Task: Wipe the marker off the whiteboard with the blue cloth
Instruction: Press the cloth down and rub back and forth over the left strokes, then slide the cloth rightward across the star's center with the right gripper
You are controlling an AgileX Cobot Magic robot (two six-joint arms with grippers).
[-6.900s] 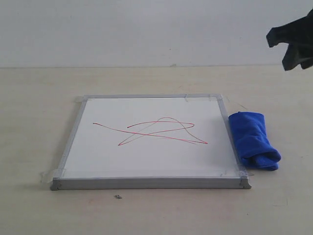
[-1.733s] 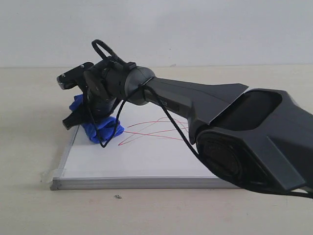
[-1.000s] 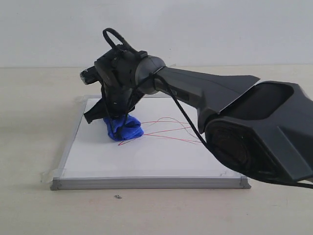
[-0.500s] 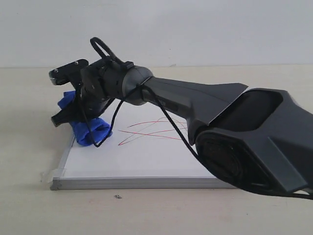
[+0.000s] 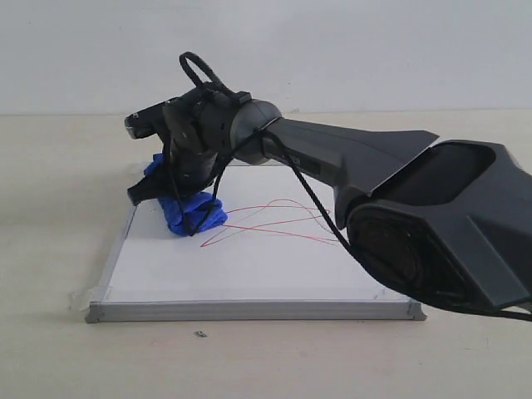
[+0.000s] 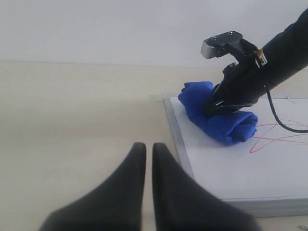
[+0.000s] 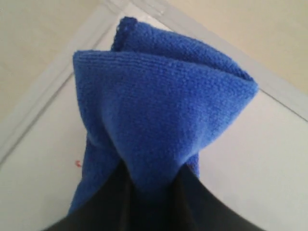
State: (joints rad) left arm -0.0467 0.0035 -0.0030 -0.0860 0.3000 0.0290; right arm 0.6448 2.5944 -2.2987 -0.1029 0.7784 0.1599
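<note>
R gripper [image 5: 179,196] clamped on blue cloth [image 5: 196,214], far-left of whiteboard [image 5: 249,274]. L gripper [image 6: 145,159] jaws together. Risk: too little pressure, so marker [image 5: 283,229] smears; cloth may snag on frame.

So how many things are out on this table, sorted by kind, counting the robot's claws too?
Whiteboard: 1
Blue cloth: 1
Red marker scribble: 1
Grippers: 2 (left gripper, right gripper)
Total: 5

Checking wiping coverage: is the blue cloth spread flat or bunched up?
Bunched: the blue cloth is a folded wad pinched by the right gripper, resting on the whiteboard.
</note>
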